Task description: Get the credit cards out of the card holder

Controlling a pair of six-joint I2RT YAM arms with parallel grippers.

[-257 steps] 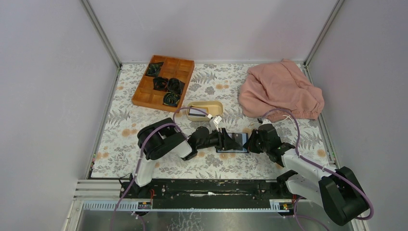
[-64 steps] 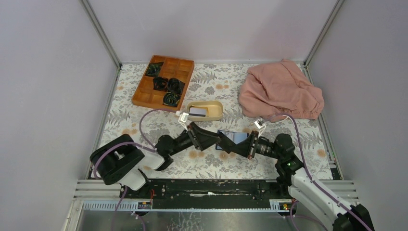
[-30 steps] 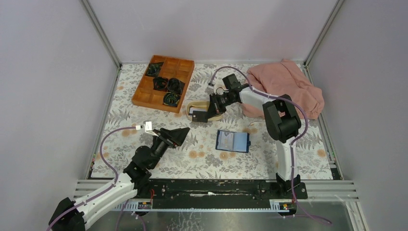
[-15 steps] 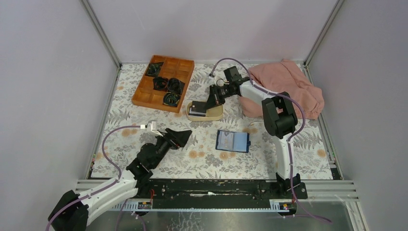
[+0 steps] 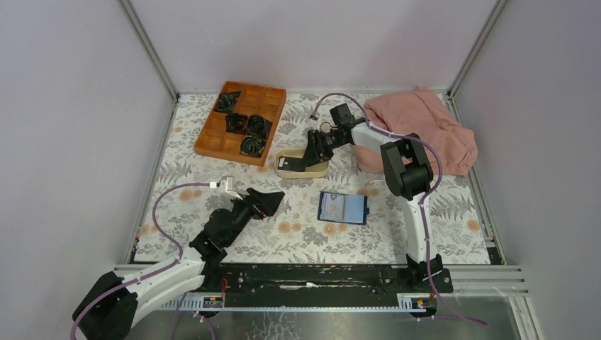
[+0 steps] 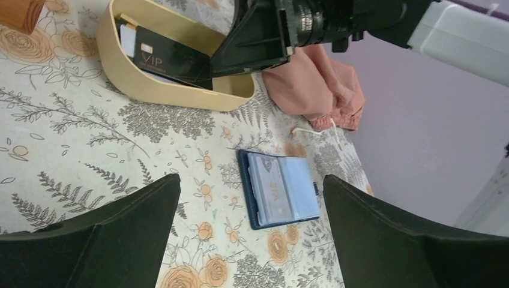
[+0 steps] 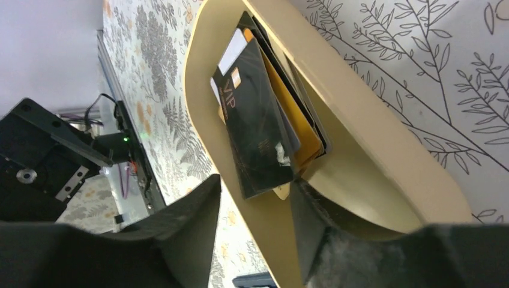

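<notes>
The navy card holder point(image 5: 343, 207) lies open on the floral cloth, a pale grey credit card point(image 6: 268, 186) in its left pocket. My right gripper point(image 5: 306, 157) hangs open over the beige dish point(image 5: 319, 168). A black VIP credit card point(image 7: 255, 132) lies in the dish point(image 7: 360, 120) on top of other cards, its lower end between my right gripper's point(image 7: 255, 180) spread fingers. My left gripper point(image 5: 278, 197) is open and empty, left of the card holder point(image 6: 300, 192) and apart from it. The left wrist view shows the black card point(image 6: 171, 57) under the right gripper point(image 6: 258, 36).
An orange compartment tray point(image 5: 205, 142) holding several black coiled items stands at the back left. A pink cloth point(image 5: 414, 131) is heaped at the back right, to the right of the dish. Grey walls close in the table on three sides.
My right gripper has opened over the dish and let go of the black card. The left gripper has moved away from the card holder and opened much wider.
</notes>
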